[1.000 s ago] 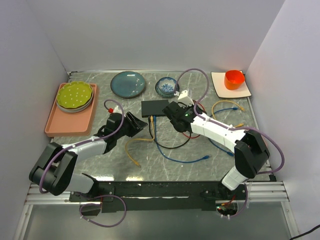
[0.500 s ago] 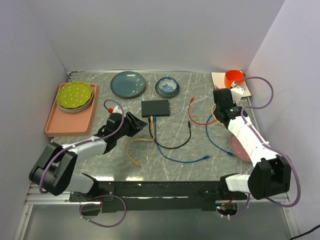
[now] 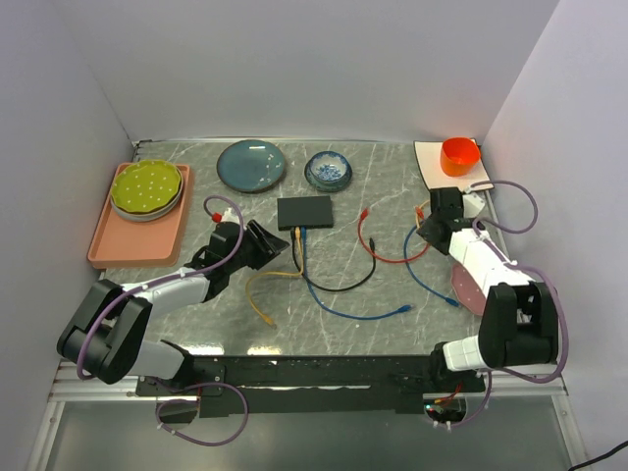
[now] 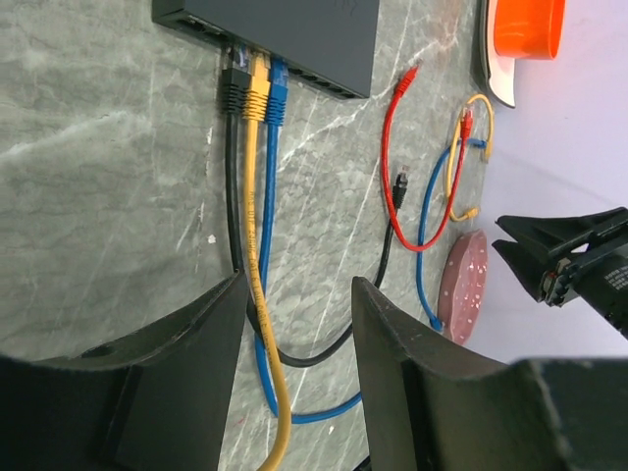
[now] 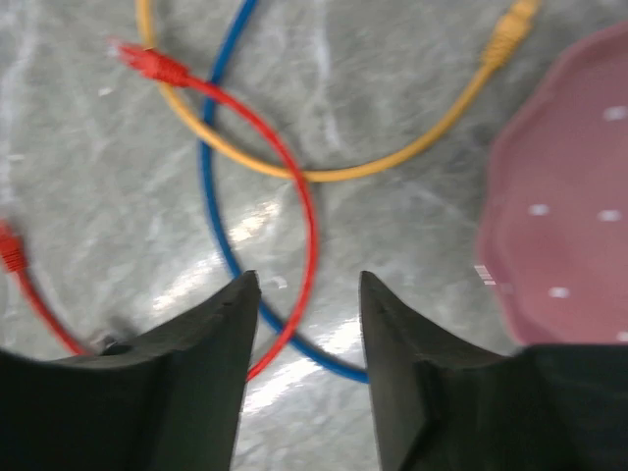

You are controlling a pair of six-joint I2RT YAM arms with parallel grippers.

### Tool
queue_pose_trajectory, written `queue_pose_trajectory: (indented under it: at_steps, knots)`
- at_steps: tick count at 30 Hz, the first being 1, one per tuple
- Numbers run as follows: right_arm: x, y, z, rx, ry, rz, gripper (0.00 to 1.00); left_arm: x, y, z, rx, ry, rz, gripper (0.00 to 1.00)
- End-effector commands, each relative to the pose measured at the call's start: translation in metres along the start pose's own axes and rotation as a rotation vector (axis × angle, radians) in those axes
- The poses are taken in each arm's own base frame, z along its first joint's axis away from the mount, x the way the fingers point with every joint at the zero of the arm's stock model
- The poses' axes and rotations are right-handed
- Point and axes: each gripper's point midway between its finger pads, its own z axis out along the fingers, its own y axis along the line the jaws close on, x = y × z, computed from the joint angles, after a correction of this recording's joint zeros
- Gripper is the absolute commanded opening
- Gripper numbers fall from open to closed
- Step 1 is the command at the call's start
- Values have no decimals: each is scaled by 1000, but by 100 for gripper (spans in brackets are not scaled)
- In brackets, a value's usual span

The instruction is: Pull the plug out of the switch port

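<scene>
The black switch (image 3: 304, 211) lies mid-table with black (image 4: 234, 90), yellow (image 4: 256, 88) and blue (image 4: 277, 93) plugs in its near edge. A red cable (image 3: 368, 238) lies loose to the right of it, both ends free. My left gripper (image 3: 280, 241) is open just left of the plugged cables, with the yellow cable (image 4: 257, 294) running under its gap and nothing gripped. Over by the right wall my right gripper (image 5: 306, 280) is open above crossed red (image 5: 294, 167), blue (image 5: 208, 196) and yellow (image 5: 392, 167) cables, holding none.
A pink tray (image 3: 108, 240) with a green plate (image 3: 147, 188) sits at the left. A teal plate (image 3: 251, 164) and blue bowl (image 3: 328, 170) stand behind the switch. An orange cup (image 3: 459, 155) on a white plate is back right; a pink plate (image 3: 469, 289) lies under the right arm.
My right arm swung from the switch to the right side, dragging the red cable away, then opened and let it go. The left arm has stayed still.
</scene>
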Motion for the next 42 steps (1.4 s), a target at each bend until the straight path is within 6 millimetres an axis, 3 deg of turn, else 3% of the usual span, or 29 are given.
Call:
queue_pose_trajectory:
  at_steps: [1, 4, 6, 9, 12, 13, 15, 16, 21, 28, 31, 35, 37, 38, 42]
  knots:
    - [-15, 47, -20, -216, -49, 94, 56, -9, -8, 0, 1, -38, 9, 53]
    - [-7, 85, -33, -344, -35, 15, 56, -14, -7, 1, -10, -63, -8, 53]
    - [6, 121, -51, -452, -13, -97, 56, -18, -8, 1, -18, -80, -23, 55]
    - [34, 158, -64, -567, 37, -193, 54, -26, -5, 3, -59, -110, -29, 58]
    - [59, 182, -64, -662, 84, -231, 50, -38, -6, 5, -105, -147, -13, 60]
    - [74, 185, -56, -660, 134, -247, 50, -41, -8, 6, -110, -151, -9, 61]
    - [85, 200, -58, -702, 177, -287, 47, -46, -13, 9, -116, -154, -2, 62]
    - [100, 199, -49, -673, 220, -323, 47, -47, -14, 11, -117, -150, 1, 63]
    - [110, 207, -41, -638, 201, -408, 47, -60, -18, 24, -134, -123, 14, 63]
    - [140, 235, -54, -807, 317, -384, 47, -72, -20, 52, -124, -80, 27, 60]
    - [143, 245, -56, -842, 338, -347, 46, -88, -21, 67, -144, -94, 40, 58]
    - [124, 246, -44, -751, 263, -274, 43, -120, -15, 84, -174, -133, 22, 58]
    - [120, 242, -33, -688, 264, -280, 42, -126, -9, 90, -199, -121, 4, 57]
    - [108, 250, -33, -674, 234, -273, 39, -126, 4, 94, -230, -116, -7, 56]
    - [99, 249, -16, -600, 221, -267, 30, -127, 26, 92, -278, -140, -54, 55]
